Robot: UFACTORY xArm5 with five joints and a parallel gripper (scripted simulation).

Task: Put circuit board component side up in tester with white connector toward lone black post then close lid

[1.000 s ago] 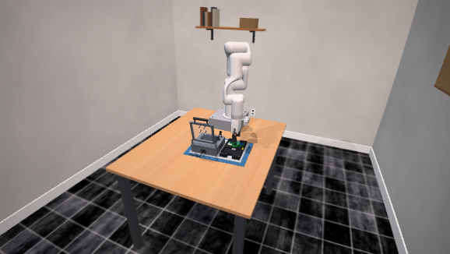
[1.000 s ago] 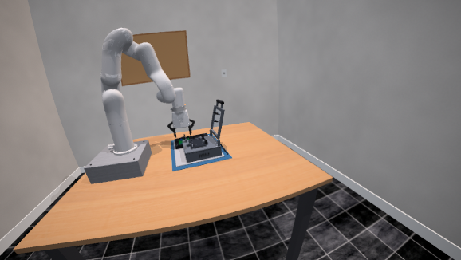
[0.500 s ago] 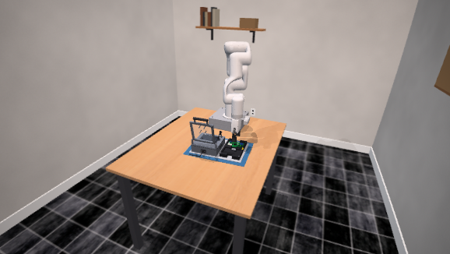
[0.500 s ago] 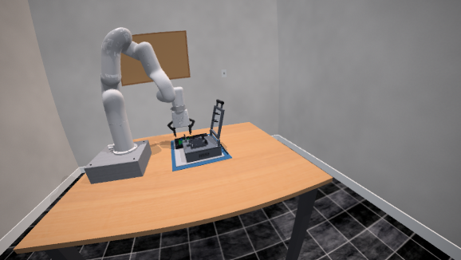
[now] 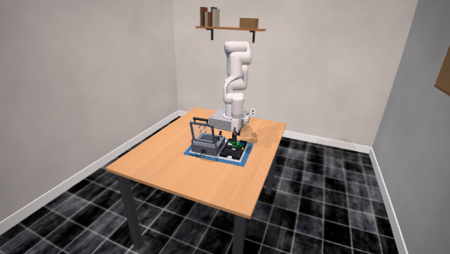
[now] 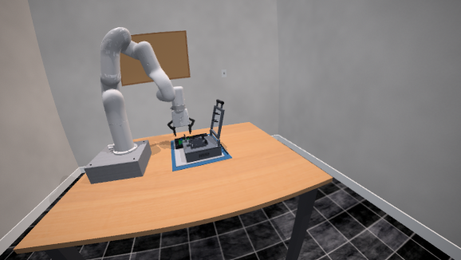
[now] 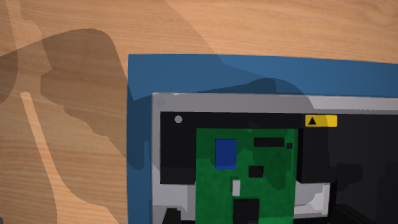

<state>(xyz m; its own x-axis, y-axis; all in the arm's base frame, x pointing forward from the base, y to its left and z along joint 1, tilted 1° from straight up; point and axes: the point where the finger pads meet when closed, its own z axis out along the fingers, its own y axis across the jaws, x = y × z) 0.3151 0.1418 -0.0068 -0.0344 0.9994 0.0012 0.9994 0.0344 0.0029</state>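
Circuit board point(image 5: 237, 144) point(image 6: 180, 142) point(image 7: 245, 175) lies beneath the open, downward-pointing pincer point(image 5: 234, 136) point(image 6: 183, 134).

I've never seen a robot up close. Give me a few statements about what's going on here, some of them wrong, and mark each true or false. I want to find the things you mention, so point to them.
1. The gripper point(image 5: 235, 132) point(image 6: 183, 133) is holding the circuit board. False: it is open above the tray point(image 5: 232, 154), empty.
2. The tester's lid point(image 5: 191, 132) point(image 6: 221, 120) stands up, open. True.
3. The circuit board point(image 5: 237, 144) point(image 7: 210, 185) already lies in the tester point(image 5: 206, 148) point(image 6: 202, 153). False: it is in the black tray beside it.
4. A blue part point(image 7: 226, 154) sits on the board's upward face. True.
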